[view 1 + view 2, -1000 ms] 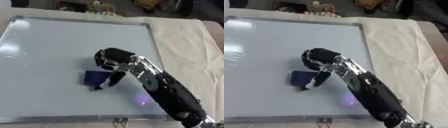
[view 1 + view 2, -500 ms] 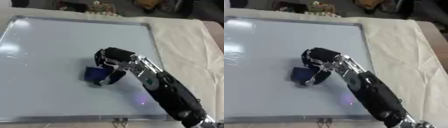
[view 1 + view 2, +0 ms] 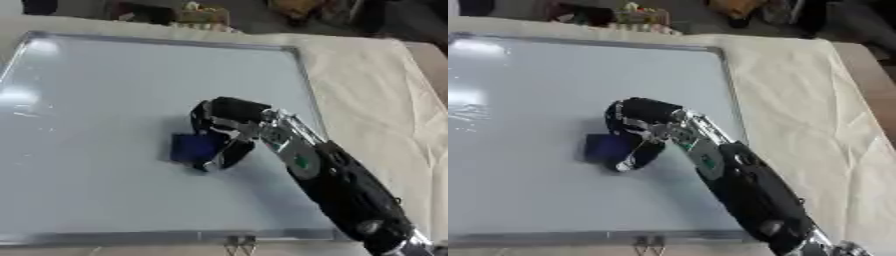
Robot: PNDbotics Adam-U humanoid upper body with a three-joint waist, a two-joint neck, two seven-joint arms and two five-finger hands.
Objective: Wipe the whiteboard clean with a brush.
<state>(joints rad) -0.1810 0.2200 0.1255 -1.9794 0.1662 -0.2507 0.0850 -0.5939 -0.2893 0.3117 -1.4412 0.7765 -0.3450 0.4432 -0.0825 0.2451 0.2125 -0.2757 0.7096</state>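
A: Whiteboard looking wiped already? Any marks left?

B: None seen on it, though glare near left edge could hide some.

A: Right hand?

B: Curled round blue brush, mid-board, pressed flat.

A: Long axis?

B: Hard to tell; looks squarish, half covered.

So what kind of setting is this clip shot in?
Probably an indoor lab or workshop tabletop. A large framed whiteboard lies flat on a table covered in cream cloth, and the right hand holds a blue brush on it. Blurred clutter sits past the far edge.
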